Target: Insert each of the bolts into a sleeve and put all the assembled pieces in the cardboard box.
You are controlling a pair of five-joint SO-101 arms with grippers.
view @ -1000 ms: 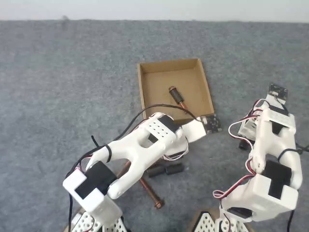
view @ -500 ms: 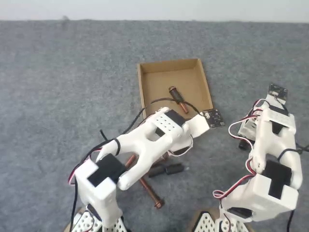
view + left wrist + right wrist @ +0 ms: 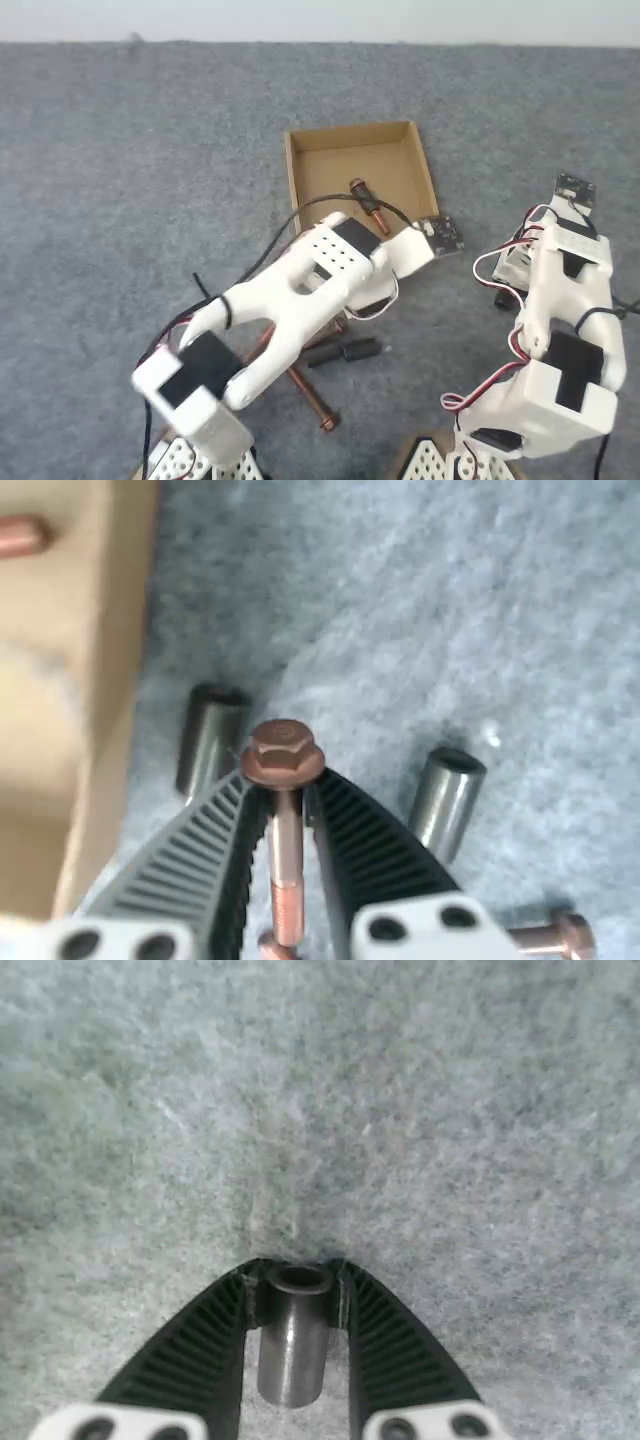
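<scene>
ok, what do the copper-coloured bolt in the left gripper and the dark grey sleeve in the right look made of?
Copper-coloured hex-flange bolt: probably copper-plated steel, semi-gloss; reddish metallic sheen on its head. Solid copper possible.
Dark grey tubular sleeve: probably metal, dull finish; soft highlight along its wall. Plastic possible.

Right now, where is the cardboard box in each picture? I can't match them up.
High view: the cardboard box sits open mid-table, just beyond the left arm.
Left wrist view: its tan wall stands beside a dark sleeve, past the left gripper clamping a bolt.
Right wrist view: the right gripper clamps another sleeve over grey carpet.
Shared landmark: the copper assembled piece lying inside the box.
</scene>
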